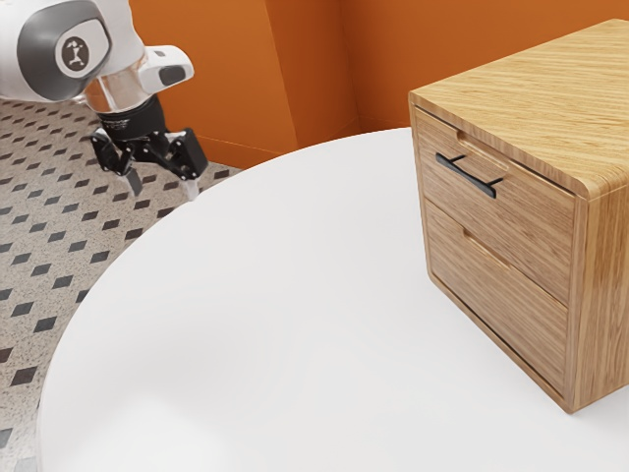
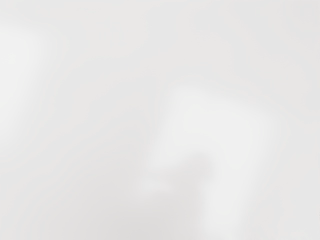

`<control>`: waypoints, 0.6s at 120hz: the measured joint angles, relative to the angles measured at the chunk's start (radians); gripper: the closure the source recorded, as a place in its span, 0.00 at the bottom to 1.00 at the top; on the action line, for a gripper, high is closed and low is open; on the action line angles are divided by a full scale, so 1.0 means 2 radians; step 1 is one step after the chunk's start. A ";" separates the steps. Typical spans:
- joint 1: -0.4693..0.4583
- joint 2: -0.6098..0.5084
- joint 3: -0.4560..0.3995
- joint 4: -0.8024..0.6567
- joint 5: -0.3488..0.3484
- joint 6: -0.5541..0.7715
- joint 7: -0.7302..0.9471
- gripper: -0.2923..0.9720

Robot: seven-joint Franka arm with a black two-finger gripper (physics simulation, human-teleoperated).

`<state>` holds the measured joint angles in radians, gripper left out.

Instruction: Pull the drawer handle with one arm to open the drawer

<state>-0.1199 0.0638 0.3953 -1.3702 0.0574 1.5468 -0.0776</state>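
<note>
Barely begun: drawer shut

At the exterior view's left, the black hand (image 1: 162, 185) hovers near the white tabletop's (image 1: 295, 324) far edge, fingers apart, empty. The drawer handle (image 1: 467, 175) sits untouched on the wooden cabinet's (image 1: 550, 108) top drawer (image 1: 511, 211), right. Reaching, gripping, pulling all remain.

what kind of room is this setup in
Likely a rendered home-style room: a round white table holding a wooden drawer cabinet, a diamond-patterned tile floor, and orange walls behind.
</note>
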 joint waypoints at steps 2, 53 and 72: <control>0.001 0.000 0.000 0.000 0.000 0.000 -0.001 0.23; 0.032 -0.003 0.007 0.108 -0.035 -0.016 0.015 0.23; -0.006 -0.008 0.010 0.109 -0.034 -0.025 0.034 0.23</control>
<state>-0.1327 0.0476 0.4155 -1.1523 -0.0096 1.4968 -0.0090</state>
